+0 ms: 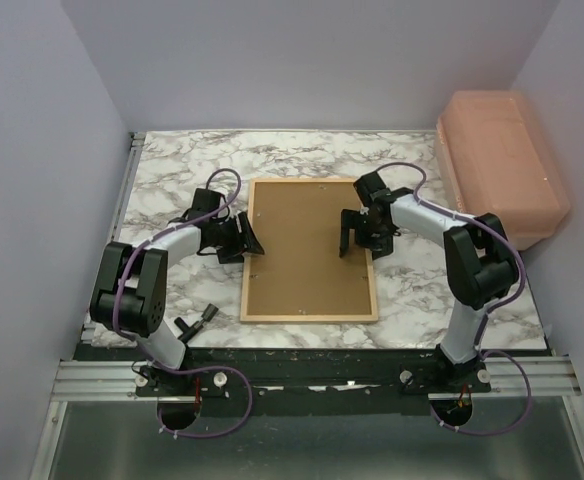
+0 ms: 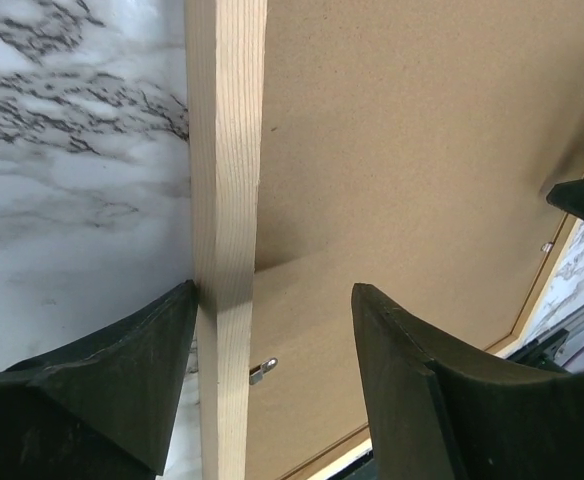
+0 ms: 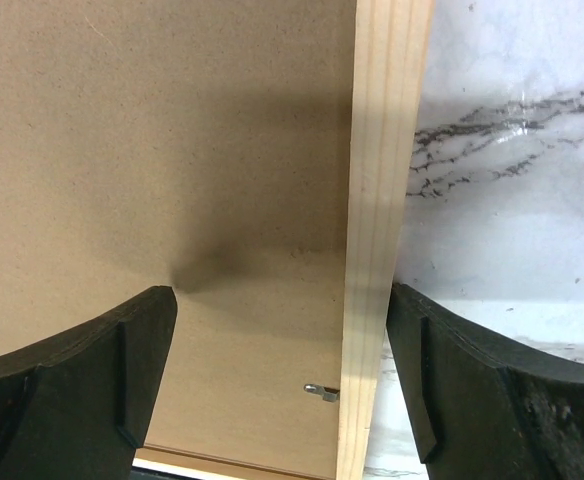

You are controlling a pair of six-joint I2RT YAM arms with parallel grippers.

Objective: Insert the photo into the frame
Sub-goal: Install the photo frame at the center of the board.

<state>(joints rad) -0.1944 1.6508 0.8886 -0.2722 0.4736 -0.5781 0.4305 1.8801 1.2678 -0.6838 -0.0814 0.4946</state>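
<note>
While flat on veined marble (image 1: 172, 170), pale-wood frame (image 1: 308, 317), brown fibreboard back (image 1: 307, 270); left claw (image 1: 249, 240), right claw (image 1: 351, 235) wide

No writing, label, brand, number or sign can be read in any of the three views. The frame (image 1: 309, 317) shows only plain light wood, its brown backing board (image 1: 307, 250) is bare, and the pink box (image 1: 502, 165) and the marble table (image 1: 172, 170) carry no letters that can be made out.
</note>
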